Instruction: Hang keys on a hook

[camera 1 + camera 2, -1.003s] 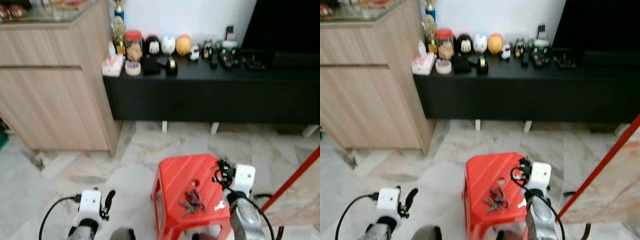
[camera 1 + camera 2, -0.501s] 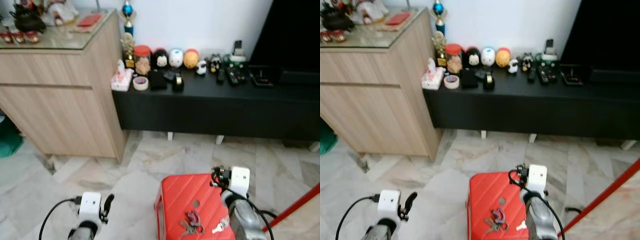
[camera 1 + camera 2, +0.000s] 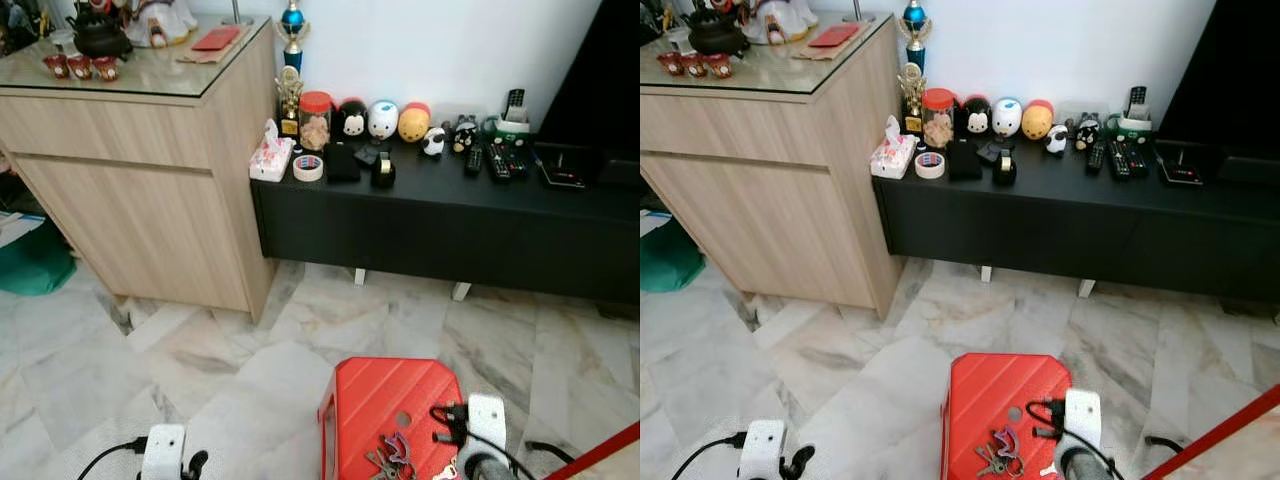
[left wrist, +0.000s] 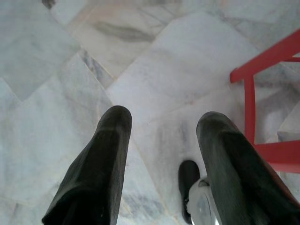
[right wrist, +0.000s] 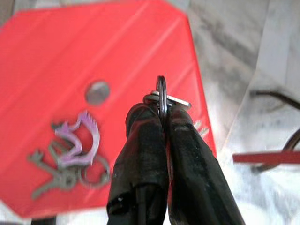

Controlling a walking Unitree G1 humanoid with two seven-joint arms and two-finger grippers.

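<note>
Two key bunches here. Right hand [image 5: 161,117] clamped on ring of one bunch [image 5: 161,96], above edge of red stool [image 3: 375,395]; second bunch [image 3: 390,457] lies on stool. Left hand [image 4: 159,140] fingers apart, idle over floor. No hook seen (look for it first). Keep grip firm, ring upright.

A home living room. Marble floor tiles [image 3: 330,320] run to a white wall at 12 o'clock, where a low black TV bench [image 3: 440,215] holds toy figures [image 3: 383,119] and remote controls [image 3: 498,160]. A wooden sideboard [image 3: 140,190] stands at 10 o'clock.
</note>
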